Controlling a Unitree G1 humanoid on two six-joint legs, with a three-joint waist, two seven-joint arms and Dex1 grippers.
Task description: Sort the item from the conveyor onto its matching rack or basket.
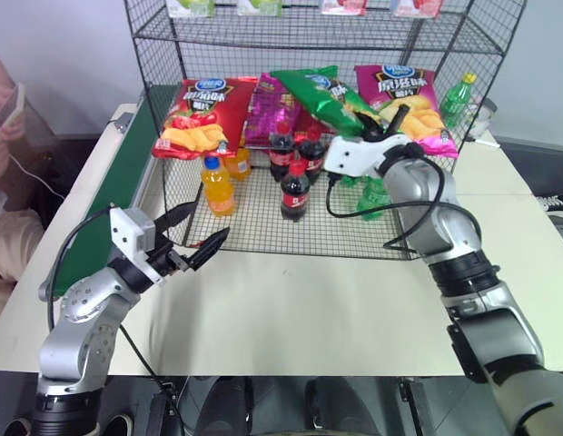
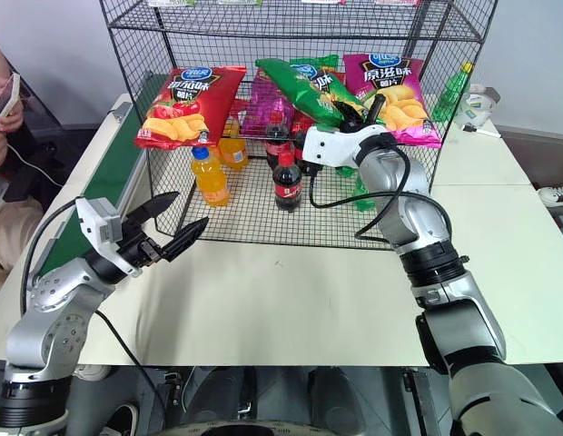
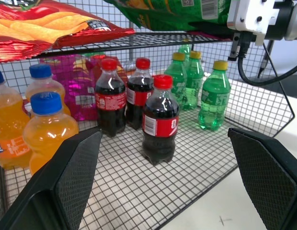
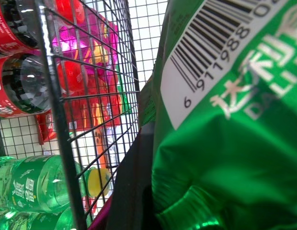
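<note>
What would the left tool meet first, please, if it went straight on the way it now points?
Probably the nearest red-capped dark cola bottle on the black wire rack's lowest tier. It stands centred between the open left tool's fingers, though depth is uncertain.

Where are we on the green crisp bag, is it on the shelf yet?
Done: the green crisp bag is off the conveyor and up at the rack, over the crisp tier between the red bag and the magenta bag. In hand: the right gripper is shut on it. Left: set it down and release. The left gripper is open, holding nothing.
</note>
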